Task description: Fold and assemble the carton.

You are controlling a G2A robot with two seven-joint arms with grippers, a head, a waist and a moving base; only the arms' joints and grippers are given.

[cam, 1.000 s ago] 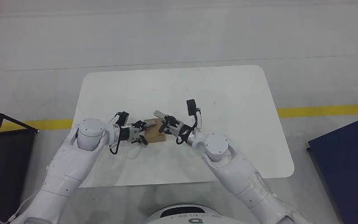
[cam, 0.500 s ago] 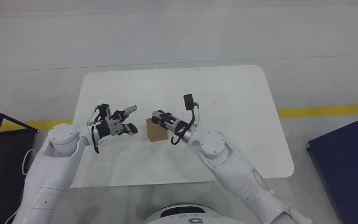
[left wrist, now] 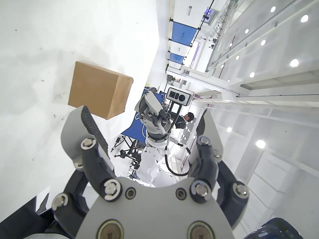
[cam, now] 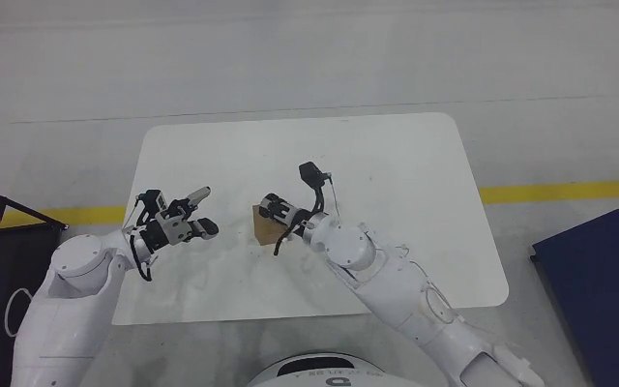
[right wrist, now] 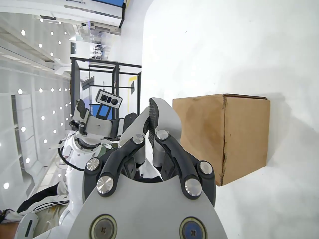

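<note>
Rounded-corner white table (cam: 387, 174): serves as the work surface and bears the carton near its middle, toward the robot's side.

Small brown cardboard carton (right wrist: 224, 138): stands on the table as a squared-up box. Every face in view is closed and flat. One top edge is ragged, and a thin dark lip runs along one vertical corner edge. The underside and far faces are hidden, so their closure cannot be confirmed.

Right gripper (right wrist: 150, 111): fingers pressed together with nothing between them, positioned just above the carton's top. Contact with the cardboard cannot be determined.

Left gripper (cam: 203, 211): fingers spread apart and empty, well clear of the carton on its left side.

Assessment: folding and forming appear essentially complete, as the box holds its shape unaided with no gripper clamping it. Remaining work, if any, is likely limited to pressing down that lip and checking the unseen flaps.
</note>
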